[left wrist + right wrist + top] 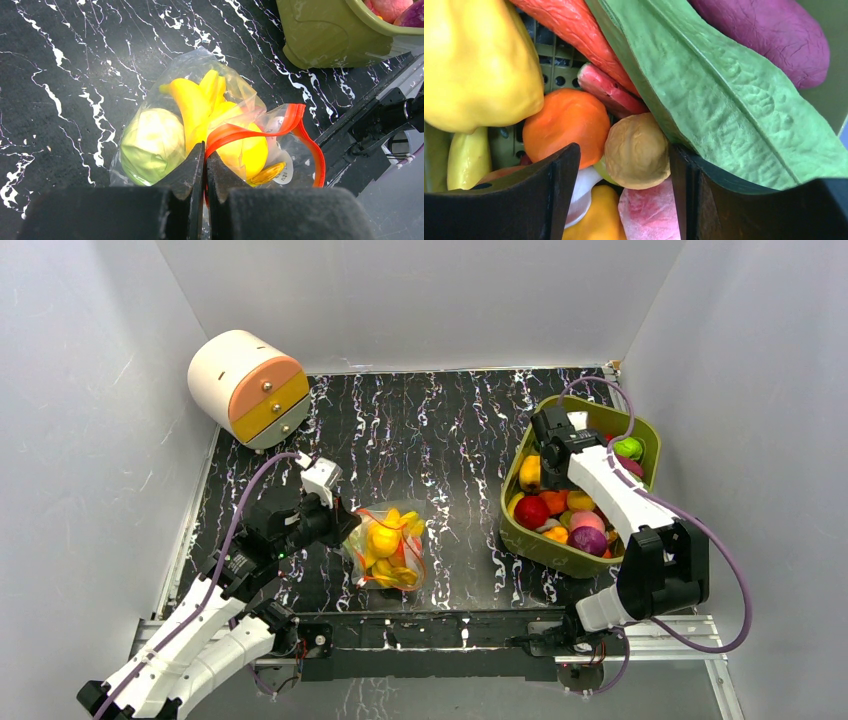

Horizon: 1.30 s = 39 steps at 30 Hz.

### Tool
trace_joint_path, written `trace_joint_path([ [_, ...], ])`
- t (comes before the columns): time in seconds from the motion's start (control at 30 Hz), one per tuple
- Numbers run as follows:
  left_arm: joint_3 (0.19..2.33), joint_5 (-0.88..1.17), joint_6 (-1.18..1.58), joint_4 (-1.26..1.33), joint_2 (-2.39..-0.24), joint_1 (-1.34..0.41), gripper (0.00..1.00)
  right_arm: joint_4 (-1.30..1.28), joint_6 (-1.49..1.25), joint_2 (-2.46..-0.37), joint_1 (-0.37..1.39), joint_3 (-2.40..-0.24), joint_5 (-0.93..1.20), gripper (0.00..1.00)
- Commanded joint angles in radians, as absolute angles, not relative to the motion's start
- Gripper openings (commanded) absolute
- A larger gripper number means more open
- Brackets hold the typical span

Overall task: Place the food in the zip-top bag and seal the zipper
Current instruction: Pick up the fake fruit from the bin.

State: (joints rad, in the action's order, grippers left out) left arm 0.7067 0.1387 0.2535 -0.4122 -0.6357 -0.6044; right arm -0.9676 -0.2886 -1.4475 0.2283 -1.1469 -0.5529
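Left jaws pinch shut on the zipper [250,131] of the zip-top bag [235,85], which lies just ahead holding bananas [192,107]. Its film looks thin and slippery, so the stiffer strip seems the safer hold. Right jaws stand wide around a light, hard-looking tan food piece [636,150].

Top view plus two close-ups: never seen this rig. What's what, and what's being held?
Two robot arms are bolted at the table's near edge. The wide picture looks down from above; each close-up comes from a wrist camera. The left gripper is shut on a clear bag's edge by its red zipper strip; toy bananas and a pale green piece lie inside. The right gripper is open inside the green tub of toy food, fingers either side of a tan ball. A drawer unit sits far left.
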Motion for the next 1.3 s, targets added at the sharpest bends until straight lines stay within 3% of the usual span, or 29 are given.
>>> trace_joint_path([
  [0.0, 0.708, 0.144, 0.242, -0.403, -0.629, -0.606, 0.0, -0.885, -0.266, -1.443, 0.204, -1.119, -0.597, 0.65],
  [0.43, 0.706, 0.135, 0.244, -0.406, -0.614, -0.606, 0.0, -0.888, -0.266, -1.45, 0.201, -1.104, -0.587, 0.69],
  [0.87, 0.706, 0.128, 0.246, -0.408, -0.609, -0.606, 0.0, -0.874, -0.262, -1.395, 0.201, -1.11, -0.576, 0.51],
  [1.27, 0.706, 0.121, 0.246, -0.407, -0.609, -0.607, 0.0, -0.839, -0.237, -1.338, 0.201, -1.094, -0.535, 0.45],
])
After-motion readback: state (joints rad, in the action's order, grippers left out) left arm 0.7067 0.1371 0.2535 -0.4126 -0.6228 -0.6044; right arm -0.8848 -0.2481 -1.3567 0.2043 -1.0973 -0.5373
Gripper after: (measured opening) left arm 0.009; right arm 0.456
